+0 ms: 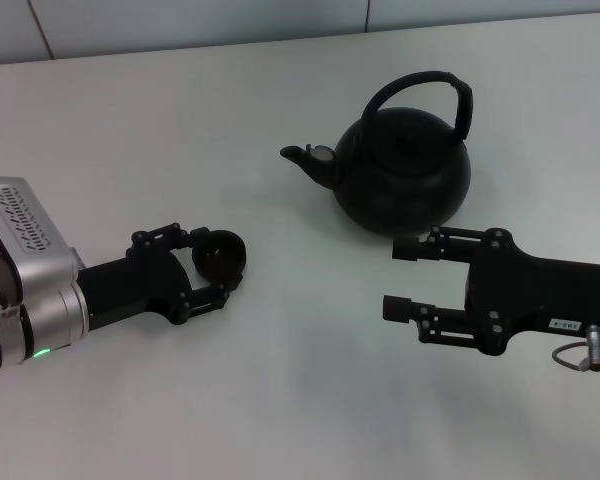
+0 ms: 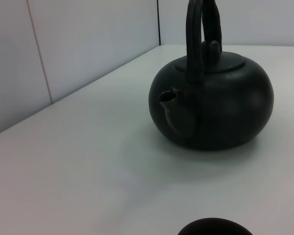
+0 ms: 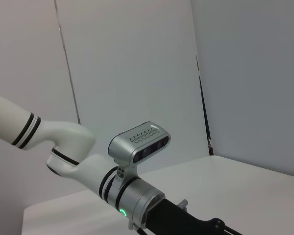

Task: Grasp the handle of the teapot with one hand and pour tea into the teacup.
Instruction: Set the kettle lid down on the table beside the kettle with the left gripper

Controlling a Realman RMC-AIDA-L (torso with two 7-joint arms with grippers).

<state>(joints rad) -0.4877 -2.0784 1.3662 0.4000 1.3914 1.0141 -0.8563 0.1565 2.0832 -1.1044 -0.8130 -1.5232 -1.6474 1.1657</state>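
Between the fingers of the left gripper (image 1: 223,265), low on the white table (image 1: 280,400), sits the teacup (image 1: 220,255), its dark bowl enclosed by the two black fingers on either side; whether the pads actually press its wall cannot be told from the head view. In the left wrist view only the cup's rim (image 2: 213,227) shows, with the teapot (image 2: 213,105) standing well beyond it, spout turned toward the cup.

The right gripper (image 1: 400,277) lies across from the left one, fingers spread wide and holding nothing. Its upper finger (image 1: 420,247) appears just below the foot of the teapot (image 1: 405,170) in the head view, but is held well above the table, nearer the camera. The pot stands upright on the table, beyond that gripper, and the handle (image 1: 430,90) arches over the lid, above and apart from the open fingers. The spout (image 1: 305,158) points away from the right gripper, toward the left arm's side.

The right wrist view shows only the left arm (image 3: 112,171) against pale walls.
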